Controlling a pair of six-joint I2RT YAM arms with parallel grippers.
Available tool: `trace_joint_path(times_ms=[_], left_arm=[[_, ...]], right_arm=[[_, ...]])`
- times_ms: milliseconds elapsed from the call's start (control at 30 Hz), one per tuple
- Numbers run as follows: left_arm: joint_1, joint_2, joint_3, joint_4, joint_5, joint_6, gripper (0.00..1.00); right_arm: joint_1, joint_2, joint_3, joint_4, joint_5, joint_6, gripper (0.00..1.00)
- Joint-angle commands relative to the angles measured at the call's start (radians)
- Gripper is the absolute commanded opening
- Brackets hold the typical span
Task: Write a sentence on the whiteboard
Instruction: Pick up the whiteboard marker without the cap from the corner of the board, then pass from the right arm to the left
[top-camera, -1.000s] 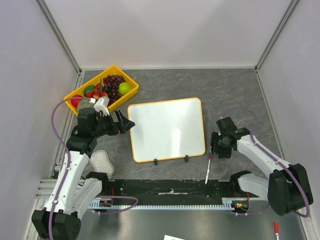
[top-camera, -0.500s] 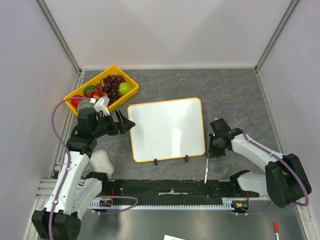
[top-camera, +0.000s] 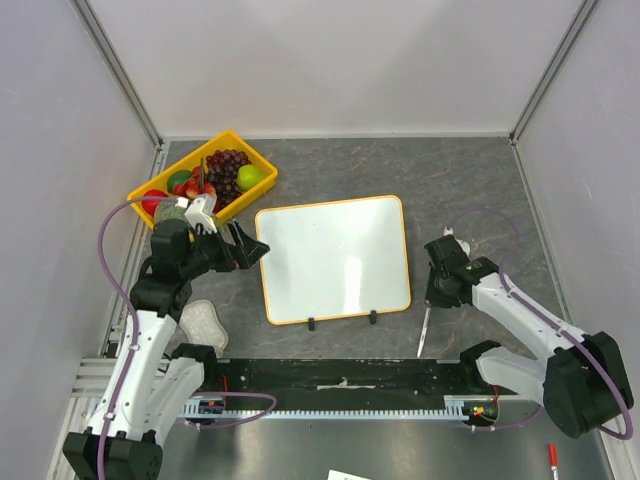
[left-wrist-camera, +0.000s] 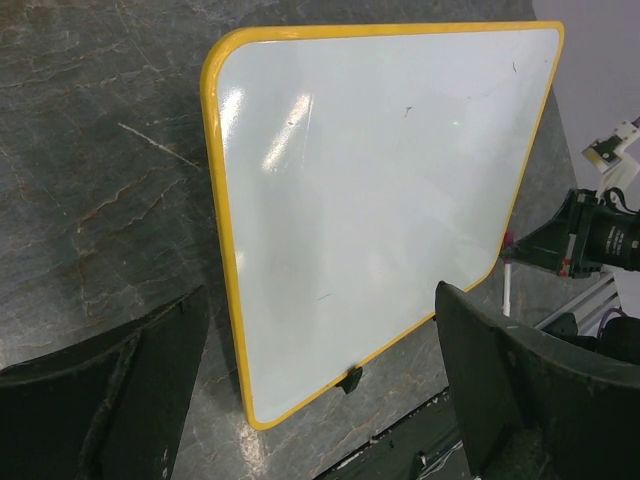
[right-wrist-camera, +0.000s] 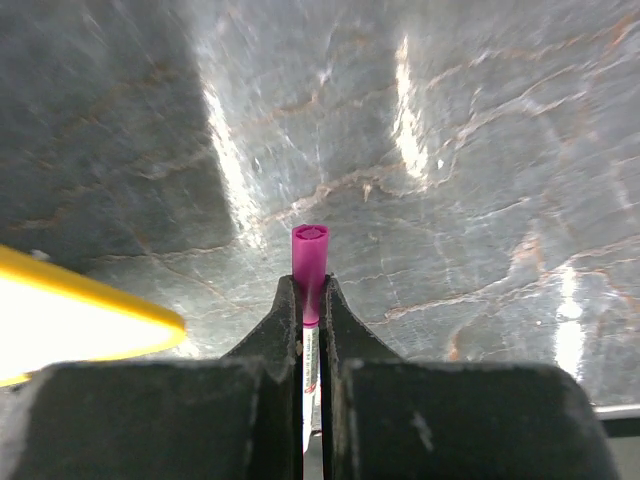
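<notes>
Whiteboard (top-camera: 335, 258) is seen mid-frame, pink-capped marker (top-camera: 424, 332) clamped in the right gripper (top-camera: 432, 300) at lower right, left gripper (top-camera: 254, 246) spread wide.

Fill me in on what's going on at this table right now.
The right gripper is shut on a thin marker with a magenta end, just off the whiteboard's right edge, near its front corner. The left gripper hangs open at the board's left edge, holding nothing. The board is blank, with no writing on it yet.
</notes>
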Motion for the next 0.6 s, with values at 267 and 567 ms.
trace_joint_path(times_ms=[267,567], left_arm=[[-0.001,-0.045,-0.006,0.084,0.238,0.053,0.94],[-0.194,0.076,0.063,0.220,0.271,-0.063,0.85]], right_arm=[[-0.001,-0.079,0.426,-0.212,0.182,-0.083,0.00],[-0.001,-0.102,0.571,-0.196,0.063,-0.081,0.00]])
